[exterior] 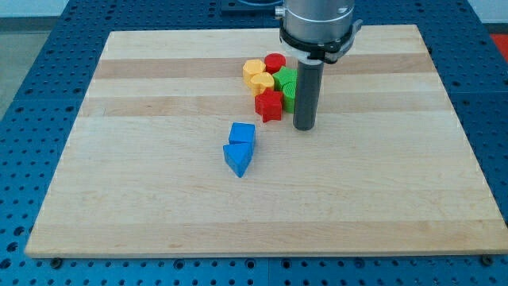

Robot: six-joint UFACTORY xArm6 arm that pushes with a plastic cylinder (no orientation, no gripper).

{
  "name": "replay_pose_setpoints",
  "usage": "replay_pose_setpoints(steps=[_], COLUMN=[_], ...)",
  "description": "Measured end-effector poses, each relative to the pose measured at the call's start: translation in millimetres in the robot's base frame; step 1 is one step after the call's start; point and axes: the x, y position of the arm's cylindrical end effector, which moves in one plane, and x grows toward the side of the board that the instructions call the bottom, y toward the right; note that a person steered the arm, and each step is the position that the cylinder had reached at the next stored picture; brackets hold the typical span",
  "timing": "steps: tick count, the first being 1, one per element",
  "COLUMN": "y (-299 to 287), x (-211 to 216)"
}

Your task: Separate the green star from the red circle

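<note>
The red circle (pixel 275 62) lies at the top of a tight cluster near the board's upper middle. The green star (pixel 285 79) sits just below and right of it, touching it, partly hidden by my rod. A second green block (pixel 290 96) shows below the star, mostly behind the rod. My tip (pixel 305 126) rests on the board just right of the cluster, below and right of the green star and beside the red star (pixel 269 105).
Two yellow blocks (pixel 252 68) (pixel 260 82) sit on the cluster's left side. A blue cube (pixel 242 133) and a blue triangle-like block (pixel 237 158) lie together lower on the wooden board (pixel 159 159). Blue perforated table surrounds the board.
</note>
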Motion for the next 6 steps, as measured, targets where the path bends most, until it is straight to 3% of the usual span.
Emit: replay_pose_setpoints(steps=[2, 4, 5, 6], y=[22, 22, 19, 19], x=[-51, -61, -112, -112])
